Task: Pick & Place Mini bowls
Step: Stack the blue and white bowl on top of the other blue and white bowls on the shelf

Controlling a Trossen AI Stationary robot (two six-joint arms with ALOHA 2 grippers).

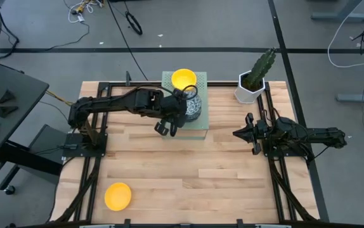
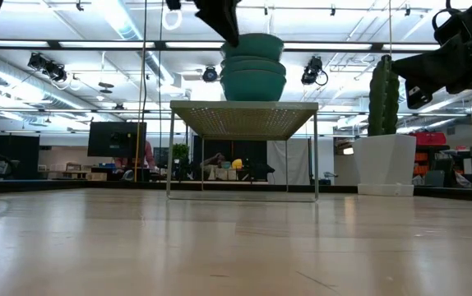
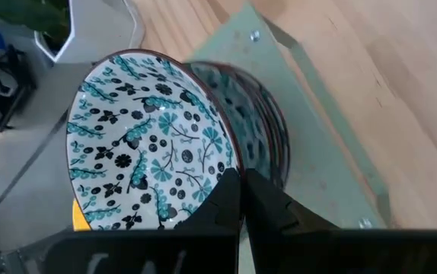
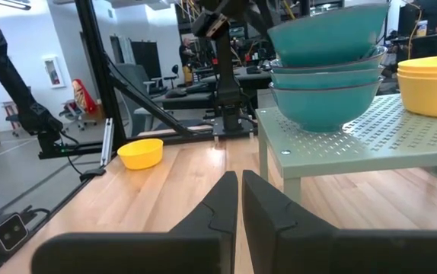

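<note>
Gripped by our left gripper (image 3: 241, 199), the top patterned bowl (image 3: 146, 141) tilts onto its stack (image 1: 191, 107) on the perforated stand (image 1: 198, 130), for release; our right gripper (image 1: 238, 133) waits clenched, empty.

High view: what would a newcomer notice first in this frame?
The left pincer sits at a stack of patterned bowls on the raised green stand, shut on the top bowl's rim. A yellow bowl shares the stand; another yellow one lies alone near the table's front-left corner.
</note>
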